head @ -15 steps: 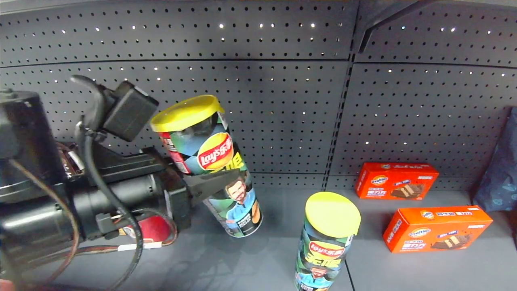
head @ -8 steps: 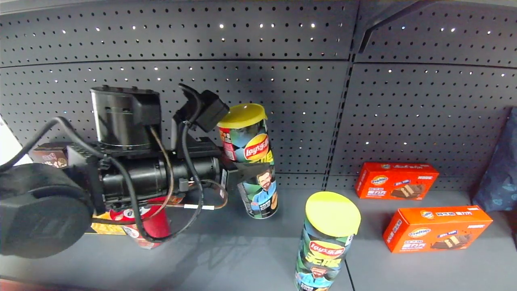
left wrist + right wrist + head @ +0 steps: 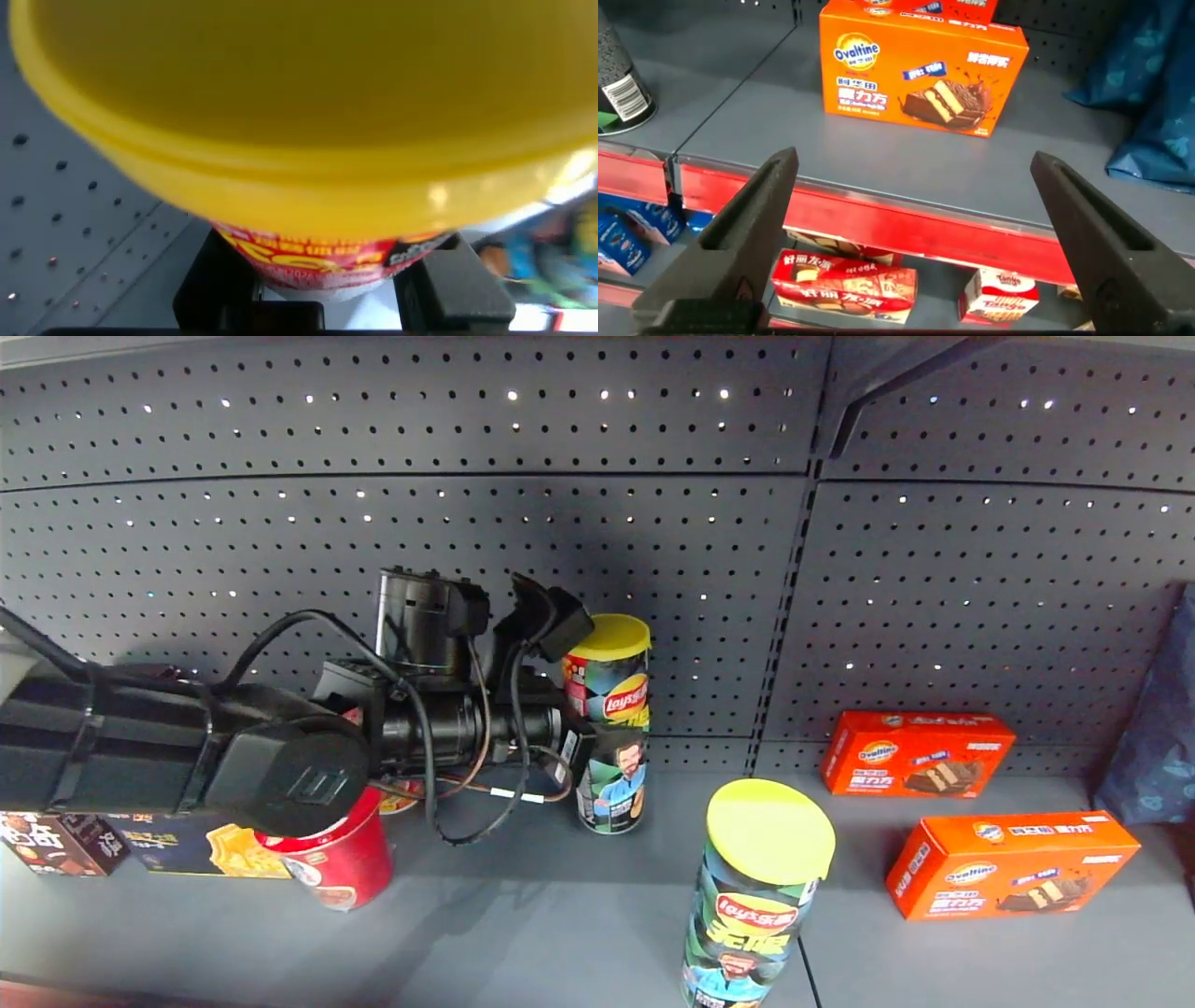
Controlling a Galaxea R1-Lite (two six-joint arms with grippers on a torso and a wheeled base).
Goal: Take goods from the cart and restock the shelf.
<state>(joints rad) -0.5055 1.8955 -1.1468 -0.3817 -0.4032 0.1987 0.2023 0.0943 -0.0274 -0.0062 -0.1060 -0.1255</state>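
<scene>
My left gripper [image 3: 596, 744] is shut on a chip can [image 3: 611, 728] with a yellow lid, held upright near the pegboard at the back of the grey shelf [image 3: 560, 915]. Its base is at or just above the shelf floor; I cannot tell if it touches. In the left wrist view the yellow lid [image 3: 308, 103] looms close, with black fingers [image 3: 220, 289] on either side of the can body [image 3: 318, 266]. A second, identical can [image 3: 761, 896] stands at the shelf's front. My right gripper [image 3: 915, 252] is open and holds nothing, in front of the shelf's red edge [image 3: 878, 219].
Two orange boxes [image 3: 915, 753] [image 3: 1013, 863] lie on the shelf's right half, the nearer orange box [image 3: 920, 75] beyond my right gripper. A red cup [image 3: 341, 863] and dark boxes [image 3: 187, 845] sit under the left arm. A blue bag [image 3: 1153, 737] is at far right. Packets [image 3: 845, 280] fill the lower shelf.
The left arm has carried the can deeper into the shelf and to the right. The can has gone from tilted to upright and lower. The front can and boxes stayed put.
</scene>
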